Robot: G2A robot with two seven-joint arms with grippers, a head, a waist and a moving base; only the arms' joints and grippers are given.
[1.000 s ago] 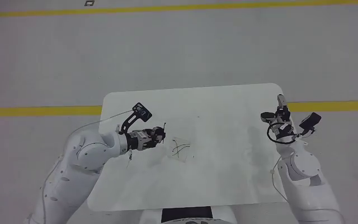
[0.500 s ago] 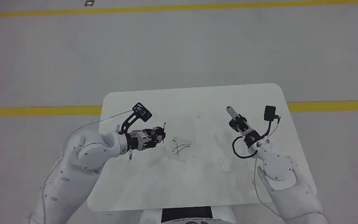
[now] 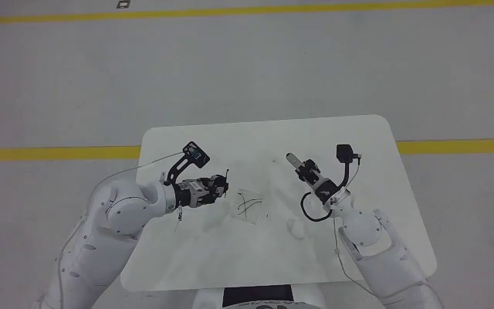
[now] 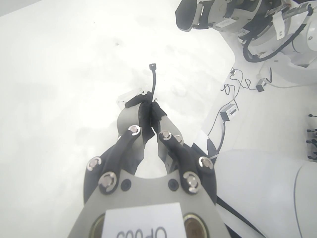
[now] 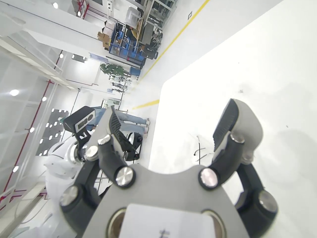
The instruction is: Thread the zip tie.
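Observation:
My left gripper (image 3: 219, 186) (image 4: 148, 108) is shut on a thin black zip tie (image 4: 153, 80) and holds it above the white table (image 3: 324, 143). The tie's square head sticks up past the fingertips (image 4: 156, 112). More black zip ties (image 3: 248, 205) (image 5: 199, 149) lie crossed in a small clear bag on the table, just right of the left gripper. My right gripper (image 3: 296, 164) (image 5: 173, 122) hangs open and empty over the table's middle right, its ribbed pads (image 5: 221, 122) wide apart, pointing toward the bag and the left arm.
The table's rounded far corner (image 5: 165, 85) and the floor with yellow lines (image 3: 247, 9) lie beyond. Loose cables and small black boxes (image 4: 229, 110) hang off the table's near side. Bare tabletop stretches at the back and right.
My right arm has swung in from the table's right edge toward the middle, now closer to the bag. The left arm and its zip tie have stayed still.

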